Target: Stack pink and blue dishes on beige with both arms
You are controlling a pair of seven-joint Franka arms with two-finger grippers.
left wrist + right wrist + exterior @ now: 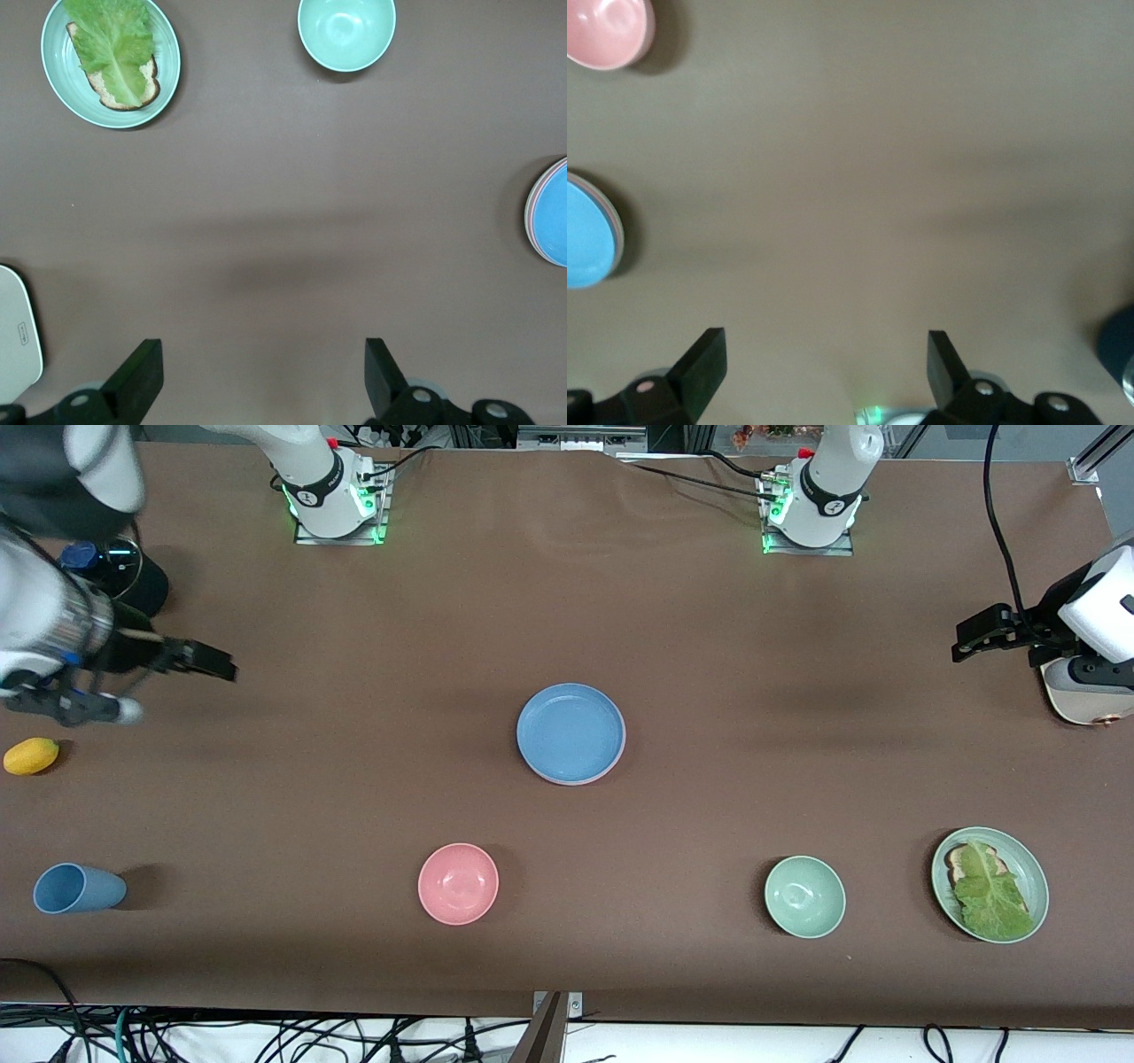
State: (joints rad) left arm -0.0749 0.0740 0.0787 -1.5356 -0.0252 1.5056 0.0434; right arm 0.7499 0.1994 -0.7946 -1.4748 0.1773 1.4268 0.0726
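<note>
No brand name, label or readable writing shows on any dish; only small dark emblems on the arm bases by the green lights, too small to read.

The blue plate [571,732] sits at the middle of the table, topmost of a stack. Under its rim a thin pink edge and a pale one peek out — seen in the left wrist view [551,212] as stacked rims. The plates are round, so they have no long axis and point nowhere; they lie flat, open side up.

The right gripper [213,662] hangs over the right arm's end of the table, well above the table top, fingers pointing nearly straight down. Its fingers [702,361] are spread wide with nothing between them. The left gripper [974,638] hovers over the left arm's end of the table, just beside the cream toaster [1085,695], also aimed nearly straight down; its fingers [142,372] stand wide apart and empty.

Nearer the front camera than the stack lie a pink bowl [458,883] and a green bowl [804,896], well apart. Toward the left arm's end a green plate [1032,868] carries toast under a lettuce leaf [990,893]. Toward the right arm's end a blue cup [75,888] lies on its side and a yellow lemon-like fruit [31,755] rests below the right gripper's wrist — a dark round object [133,580] stands farther up.
</note>
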